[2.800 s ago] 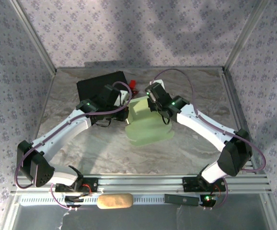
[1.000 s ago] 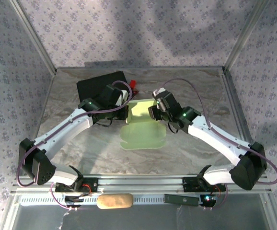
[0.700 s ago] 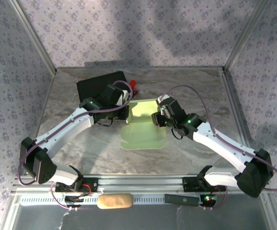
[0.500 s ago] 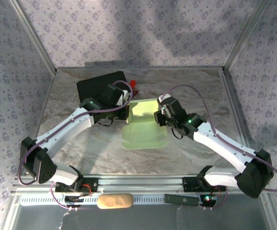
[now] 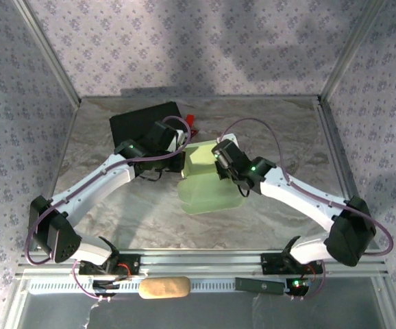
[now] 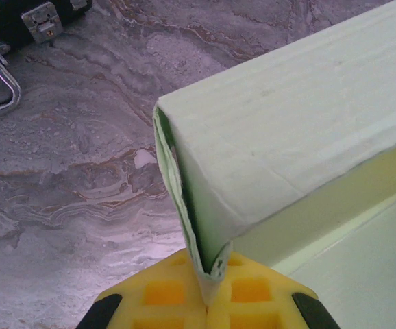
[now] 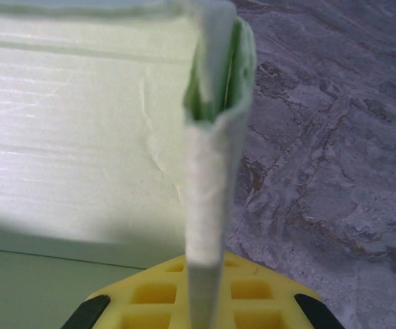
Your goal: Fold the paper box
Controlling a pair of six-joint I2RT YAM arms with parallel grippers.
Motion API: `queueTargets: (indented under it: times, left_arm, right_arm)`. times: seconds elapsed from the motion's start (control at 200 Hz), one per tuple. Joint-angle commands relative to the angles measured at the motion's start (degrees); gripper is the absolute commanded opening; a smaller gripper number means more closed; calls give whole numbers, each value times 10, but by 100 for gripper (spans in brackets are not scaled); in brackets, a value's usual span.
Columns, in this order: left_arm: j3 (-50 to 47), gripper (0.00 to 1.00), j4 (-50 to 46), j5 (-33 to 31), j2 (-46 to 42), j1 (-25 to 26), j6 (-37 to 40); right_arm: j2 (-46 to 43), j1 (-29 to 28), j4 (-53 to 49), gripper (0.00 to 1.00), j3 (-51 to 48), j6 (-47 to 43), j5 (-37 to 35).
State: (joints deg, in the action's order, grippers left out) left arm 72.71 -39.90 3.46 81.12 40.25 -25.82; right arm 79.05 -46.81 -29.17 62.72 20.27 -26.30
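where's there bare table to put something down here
Bare: the far right corner of the table, between the right arm and the frame, and the near strip between the paper box and the arm bases. Crowded: far centre, where the left gripper and right gripper pinch the box beside the black case.

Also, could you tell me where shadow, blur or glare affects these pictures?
Top external: broad soft shadows cross the back wall, paper box unevenly lit. Left wrist: marble table sharp, box's nearest fold soft. Right wrist: near card edge blurred, lit panel nearly washed out.

Pale-green paper box — grey-veined marble table
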Motion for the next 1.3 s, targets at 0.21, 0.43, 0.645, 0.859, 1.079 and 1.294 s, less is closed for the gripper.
queueTargets:
  times: [0.21, 0.43, 0.645, 0.859, 1.079, 1.294]
  left_arm:
    - [25, 0, -5, 5, -1, 8, -2]
    - [26, 0, -8, -2, -1, 8, -2]
    - [26, 0, -4, -1, 2, 10, -4]
    - [24, 0, -3, -6, 4, 10, -4]
    - [24, 0, 3, -4, 12, 10, -6]
    - [31, 0, -1, -4, 11, 10, -4]
  right_arm:
    - [92, -38, -125, 0, 93, 78, -156]
    - [133, -54, -202, 0, 137, 128, -225]
    - [147, -68, -211, 0, 155, 125, -234]
    - [76, -67, -124, 28, 119, 55, -114]
    - [6, -45, -75, 52, 102, 15, 64]
    - [-64, 17, -48, 55, 34, 16, 160]
